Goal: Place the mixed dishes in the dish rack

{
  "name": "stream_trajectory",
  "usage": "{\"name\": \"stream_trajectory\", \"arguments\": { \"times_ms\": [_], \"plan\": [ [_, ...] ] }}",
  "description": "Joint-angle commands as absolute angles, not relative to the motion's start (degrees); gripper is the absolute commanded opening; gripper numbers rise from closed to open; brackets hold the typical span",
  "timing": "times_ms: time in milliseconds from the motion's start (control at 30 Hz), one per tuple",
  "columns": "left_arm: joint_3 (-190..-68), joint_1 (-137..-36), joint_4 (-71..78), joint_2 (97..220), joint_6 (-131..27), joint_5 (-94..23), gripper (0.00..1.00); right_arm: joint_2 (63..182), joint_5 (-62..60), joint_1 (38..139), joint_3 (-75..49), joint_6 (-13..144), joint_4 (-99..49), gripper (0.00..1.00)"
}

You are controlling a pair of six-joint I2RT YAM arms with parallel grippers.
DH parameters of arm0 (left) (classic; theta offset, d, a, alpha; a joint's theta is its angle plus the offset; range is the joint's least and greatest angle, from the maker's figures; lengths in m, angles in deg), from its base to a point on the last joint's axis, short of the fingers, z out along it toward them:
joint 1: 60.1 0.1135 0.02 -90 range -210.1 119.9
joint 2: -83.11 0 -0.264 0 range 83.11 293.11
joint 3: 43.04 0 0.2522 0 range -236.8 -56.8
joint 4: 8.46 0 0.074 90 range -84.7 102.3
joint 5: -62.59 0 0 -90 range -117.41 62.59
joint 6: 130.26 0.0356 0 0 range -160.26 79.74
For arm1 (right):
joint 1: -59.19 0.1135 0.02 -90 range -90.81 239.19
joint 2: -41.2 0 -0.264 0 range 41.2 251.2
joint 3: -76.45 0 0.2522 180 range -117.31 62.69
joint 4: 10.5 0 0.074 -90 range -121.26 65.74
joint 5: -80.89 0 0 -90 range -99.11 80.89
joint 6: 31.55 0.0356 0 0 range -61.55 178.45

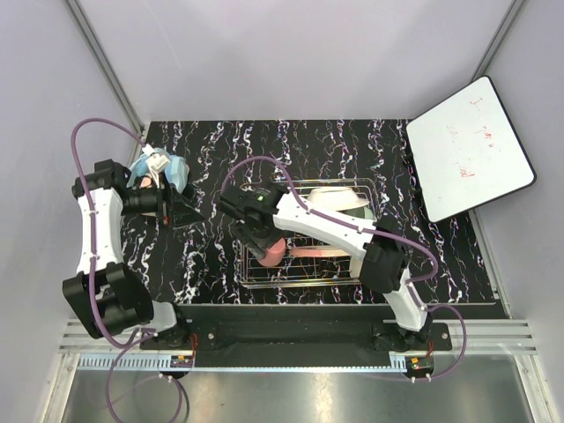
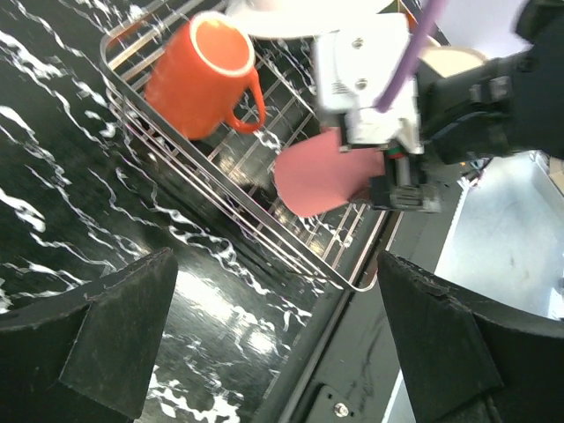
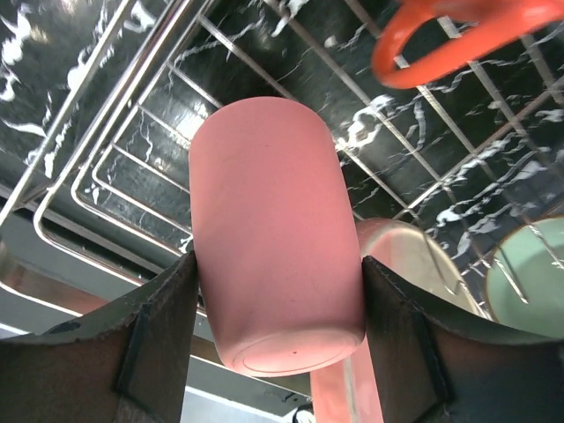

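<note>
The dish rack (image 1: pixel 300 284) is a chrome wire basket at mid-table. My right gripper (image 1: pixel 267 249) is shut on the pink cup (image 3: pixel 273 229), held on its side low over the rack's front left corner, base toward the camera. The cup also shows in the left wrist view (image 2: pixel 322 176). The orange-red mug (image 2: pixel 198 75) lies in the rack. A salmon-pink plate (image 3: pixel 401 260) and the pale green bowl (image 3: pixel 533 273) sit beyond the cup. A white plate (image 1: pixel 339 196) rests at the rack's back. My left gripper (image 1: pixel 181 210) is open and empty, left of the rack.
A light blue round tub (image 1: pixel 159 167) sits at the back left, close behind my left gripper. A white board with red scribbles (image 1: pixel 467 150) leans at the back right. The rack's front rim (image 2: pixel 264 238) lies near the table's front edge.
</note>
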State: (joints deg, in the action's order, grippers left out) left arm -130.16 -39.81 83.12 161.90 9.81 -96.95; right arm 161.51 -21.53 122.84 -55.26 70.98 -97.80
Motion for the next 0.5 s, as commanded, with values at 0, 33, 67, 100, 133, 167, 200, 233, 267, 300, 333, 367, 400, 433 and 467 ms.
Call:
{"name": "stream_trajectory", "arguments": {
  "times_ms": [0, 33, 67, 100, 133, 167, 200, 233, 267, 300, 333, 367, 400, 433, 467],
  "plan": [
    [-127.12, -39.62, 81.07, 157.91, 8.44, -95.88, 0.99, 163.11, -17.46, 123.08, -56.49, 68.38, -100.28, 0.0],
    [-126.85, -39.62, 80.72, 157.73, 8.35, -95.79, 0.99, 163.28, -17.28, 123.17, -56.41, 68.29, -100.55, 0.0],
    [-126.41, -39.62, 80.28, 157.56, 8.17, -95.79, 0.99, 163.37, -17.28, 123.0, -56.23, 68.12, -100.64, 0.0],
    [-126.23, -39.54, 80.19, 157.64, 8.17, -95.88, 0.99, 163.37, -17.46, 123.08, -56.14, 67.77, -100.64, 0.0],
    [-126.06, -39.62, 80.1, 157.64, 8.08, -95.79, 0.99, 163.46, -17.55, 123.08, -56.32, 67.85, -100.64, 0.0],
    [-125.88, -39.62, 79.84, 157.82, 7.91, -95.79, 0.99, 163.81, -17.37, 123.08, -56.49, 67.76, -100.55, 0.0],
    [-125.79, -39.54, 79.75, 157.91, 7.91, -95.7, 0.99, 163.98, -17.37, 123.08, -56.67, 67.68, -100.55, 0.0],
    [-125.79, -39.53, 79.57, 157.99, 7.73, -95.62, 0.99, 164.25, -16.85, 123.0, -56.93, 67.68, -100.55, 0.0],
    [-125.62, -39.62, 79.48, 157.91, 7.65, -95.53, 0.99, 164.95, -16.84, 122.99, -57.45, 67.68, -100.55, 0.0],
    [-125.62, -39.62, 79.31, 157.91, 7.64, -95.53, 0.99, 165.39, -16.67, 122.99, -57.72, 67.68, -100.55, 0.0],
    [-125.53, -39.54, 79.22, 157.82, 7.64, -95.53, 0.99, 165.83, -16.58, 123.08, -58.16, 67.68, -100.46, 0.0],
    [-125.35, -39.62, 79.13, 157.64, 7.64, -95.44, 0.99, 166.7, -16.58, 123.08, -59.03, 67.76, -100.55, 0.0],
    [-125.35, -39.54, 79.04, 157.64, 7.56, -95.35, 0.99, 167.23, -16.49, 123.08, -59.56, 67.76, -100.55, 0.0],
    [-125.27, -39.62, 78.69, 157.64, 7.3, -95.26, 0.99, 167.67, -16.58, 123.08, -60.0, 67.68, -100.64, 0.0],
    [-125.18, -39.62, 78.52, 157.64, 7.21, -95.09, 0.99, 168.46, -16.49, 123.08, -60.79, 67.5, -100.55, 0.0]
  ]
}}
